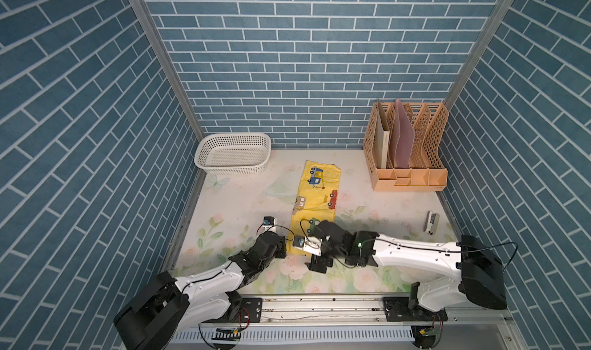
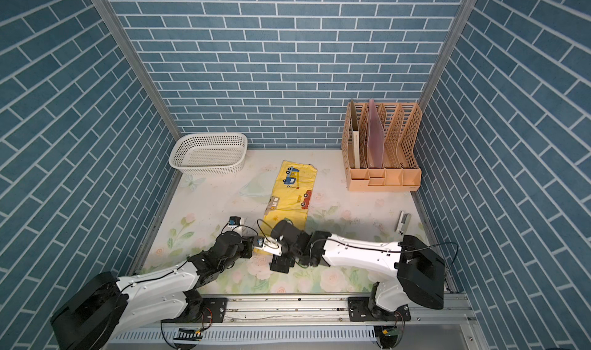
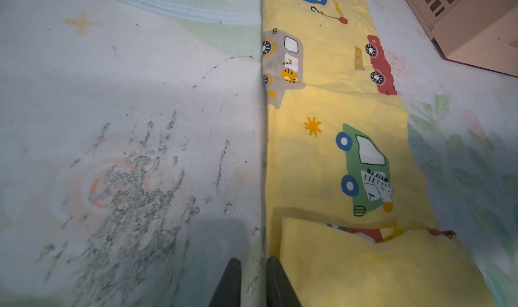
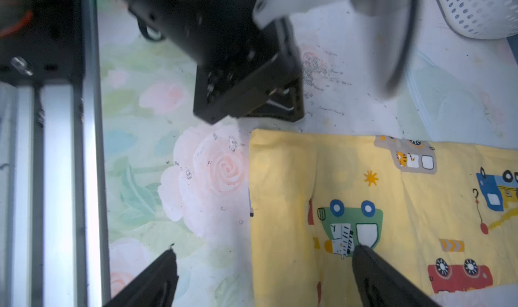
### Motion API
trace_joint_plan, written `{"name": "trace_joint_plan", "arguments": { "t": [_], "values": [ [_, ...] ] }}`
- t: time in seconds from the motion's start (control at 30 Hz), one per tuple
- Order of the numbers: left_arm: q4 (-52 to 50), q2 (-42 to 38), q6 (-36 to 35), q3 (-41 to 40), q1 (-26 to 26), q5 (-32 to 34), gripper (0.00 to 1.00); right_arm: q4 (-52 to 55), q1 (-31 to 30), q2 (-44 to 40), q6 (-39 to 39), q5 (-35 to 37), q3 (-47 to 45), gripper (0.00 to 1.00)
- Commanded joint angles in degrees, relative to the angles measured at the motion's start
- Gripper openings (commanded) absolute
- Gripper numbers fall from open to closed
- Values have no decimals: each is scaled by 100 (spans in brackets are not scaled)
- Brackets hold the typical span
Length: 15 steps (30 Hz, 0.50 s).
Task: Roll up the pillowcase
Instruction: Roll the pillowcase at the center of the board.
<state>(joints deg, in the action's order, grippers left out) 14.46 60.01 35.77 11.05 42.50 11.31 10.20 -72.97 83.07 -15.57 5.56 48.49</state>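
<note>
The yellow pillowcase [image 1: 319, 188] [image 2: 294, 188] lies as a long strip down the middle of the floral table cover, with its near end folded over once. In the left wrist view, my left gripper [image 3: 253, 263] sits low at the left edge of that fold [image 3: 364, 263]. Its fingers are only a narrow gap apart, with bare table cover showing between them. My right gripper [image 4: 265, 252] stands wide open over the near end of the pillowcase [image 4: 406, 193]. One finger [image 4: 165, 266] is over the table cover, the other [image 4: 367, 260] over the printed green car. In both top views the wrists partly hide the fingers.
A white perforated basket [image 1: 233, 153] stands at the back left. A peach file organiser [image 1: 406, 147] with folders stands at the back right. A small grey stapler-like object [image 1: 431, 222] lies near the right wall. The metal rail [image 1: 319, 303] runs along the front edge.
</note>
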Motion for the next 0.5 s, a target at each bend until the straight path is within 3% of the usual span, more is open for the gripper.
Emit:
{"name": "trace_joint_plan", "arguments": {
  "t": [0.0,0.3,0.47],
  "values": [
    [-218,-318,218,50,-201,108,23,-1183,-437,-44,377,1234,-633,94],
    [523,-1129,319,-543,-826,-1304,31,-2451,-702,548,279,1994,-1117,69],
    [215,-1301,238,-472,-970,-1353,36,-2431,-700,1135,93,2125,-1027,54]
  ]
}}
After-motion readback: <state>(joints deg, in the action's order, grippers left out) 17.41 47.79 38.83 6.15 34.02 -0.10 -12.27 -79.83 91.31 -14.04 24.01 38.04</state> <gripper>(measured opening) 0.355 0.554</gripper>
